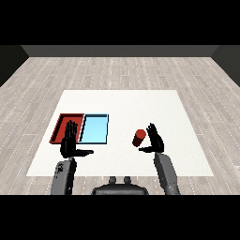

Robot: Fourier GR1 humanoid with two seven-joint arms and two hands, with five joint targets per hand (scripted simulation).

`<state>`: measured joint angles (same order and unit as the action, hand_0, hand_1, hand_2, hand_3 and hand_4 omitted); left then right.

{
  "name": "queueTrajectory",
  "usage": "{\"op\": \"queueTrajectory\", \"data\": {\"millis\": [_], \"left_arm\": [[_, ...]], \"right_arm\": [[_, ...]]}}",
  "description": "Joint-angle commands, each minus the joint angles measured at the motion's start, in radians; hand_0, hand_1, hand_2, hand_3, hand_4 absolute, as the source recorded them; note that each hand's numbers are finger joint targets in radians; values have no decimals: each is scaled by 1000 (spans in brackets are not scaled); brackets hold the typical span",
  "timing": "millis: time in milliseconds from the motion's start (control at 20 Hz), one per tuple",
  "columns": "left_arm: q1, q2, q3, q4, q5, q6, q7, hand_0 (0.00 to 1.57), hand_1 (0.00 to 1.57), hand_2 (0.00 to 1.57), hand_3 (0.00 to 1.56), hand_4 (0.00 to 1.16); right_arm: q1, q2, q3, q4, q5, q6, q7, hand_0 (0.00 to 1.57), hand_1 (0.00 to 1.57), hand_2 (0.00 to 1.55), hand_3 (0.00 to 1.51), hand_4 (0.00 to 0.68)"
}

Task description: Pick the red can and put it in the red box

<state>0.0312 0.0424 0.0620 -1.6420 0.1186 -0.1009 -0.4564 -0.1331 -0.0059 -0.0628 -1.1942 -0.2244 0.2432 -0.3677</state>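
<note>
- We see the red can (138, 138) upright on the white counter (140, 103), right of the light blue tray (94, 129).
- Our right hand (156, 139) is spread beside the can, holding nothing.
- Our left hand (71, 143) is flat and unladen, overlapping the red tray (63, 123).

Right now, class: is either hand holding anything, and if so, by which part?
Nothing is held. The right hand is open beside the red can, not curled round it. The left hand is open too.
</note>
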Motion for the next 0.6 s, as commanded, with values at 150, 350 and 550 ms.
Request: {"op": "queueTrajectory", "data": {"millis": [150,350,550], "left_arm": [[-50,16,24,-7,37,-10,52,0,0,0,0,0],[-50,-2,18,109,4,-20,-69,0,0,0,0,0],[-46,-16,-11,61,-20,12,-25,0,0,0,0,0]], "right_arm": [[-103,-5,-19,127,-7,-10,-8,0,0,0,0,0],[-22,5,57,90,-17,-59,-57,0,0,0,0,0],[-98,1,30,173,13,-63,-48,0,0,0,0,0]]}}
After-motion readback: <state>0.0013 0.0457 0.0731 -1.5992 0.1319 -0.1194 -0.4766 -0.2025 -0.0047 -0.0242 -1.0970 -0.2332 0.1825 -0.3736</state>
